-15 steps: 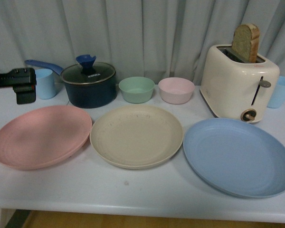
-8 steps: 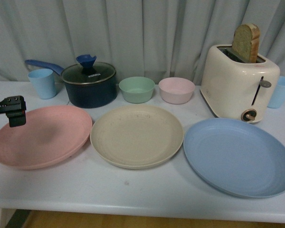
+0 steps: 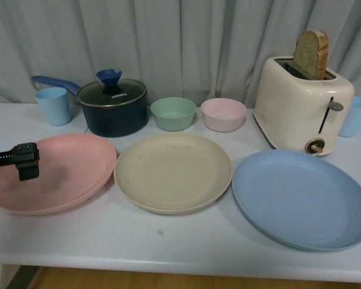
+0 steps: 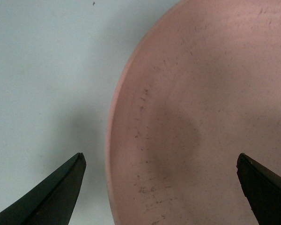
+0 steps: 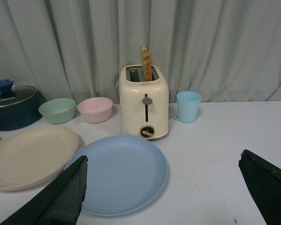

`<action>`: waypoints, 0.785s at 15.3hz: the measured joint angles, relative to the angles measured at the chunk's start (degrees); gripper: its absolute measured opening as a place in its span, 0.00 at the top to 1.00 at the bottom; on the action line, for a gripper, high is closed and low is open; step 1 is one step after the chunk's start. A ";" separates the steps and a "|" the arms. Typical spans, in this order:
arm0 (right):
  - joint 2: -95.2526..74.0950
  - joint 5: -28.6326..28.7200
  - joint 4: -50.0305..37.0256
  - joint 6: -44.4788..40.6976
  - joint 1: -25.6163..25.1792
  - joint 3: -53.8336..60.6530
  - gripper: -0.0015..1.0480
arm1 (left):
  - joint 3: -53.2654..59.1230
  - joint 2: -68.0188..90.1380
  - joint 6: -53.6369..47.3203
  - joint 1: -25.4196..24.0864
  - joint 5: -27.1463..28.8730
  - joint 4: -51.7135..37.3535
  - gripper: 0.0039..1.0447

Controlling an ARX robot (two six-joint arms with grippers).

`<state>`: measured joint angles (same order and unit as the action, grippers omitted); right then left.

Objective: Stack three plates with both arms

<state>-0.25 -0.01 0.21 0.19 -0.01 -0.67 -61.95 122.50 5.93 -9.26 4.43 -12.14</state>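
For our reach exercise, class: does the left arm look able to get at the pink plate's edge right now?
Probably yes. The left gripper hangs open over the pink plate, its fingers straddling the rim, and nothing lies between.

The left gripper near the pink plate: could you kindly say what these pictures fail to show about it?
- Height over the pink plate: neither view shows whether the left gripper touches it.
- Front view: the frame's left edge cuts off most of it.
- Left wrist view: only two fingertips show; the plate runs off the frame.
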 joint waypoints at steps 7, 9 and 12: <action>0.00 -0.02 0.00 -0.02 0.00 0.00 0.06 | -0.24 2.86 -0.52 -0.24 2.01 -1.29 0.76; 0.00 0.00 0.00 -0.02 0.00 0.00 0.06 | -0.46 2.16 -1.03 -1.44 2.64 -1.49 0.92; 0.00 -0.02 0.00 0.00 0.00 0.00 0.06 | 0.90 -3.54 -5.31 -5.14 4.85 -1.38 0.97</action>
<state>-0.25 -0.03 0.21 0.19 -0.01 -0.67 -61.06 118.96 0.62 -14.39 9.28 -13.52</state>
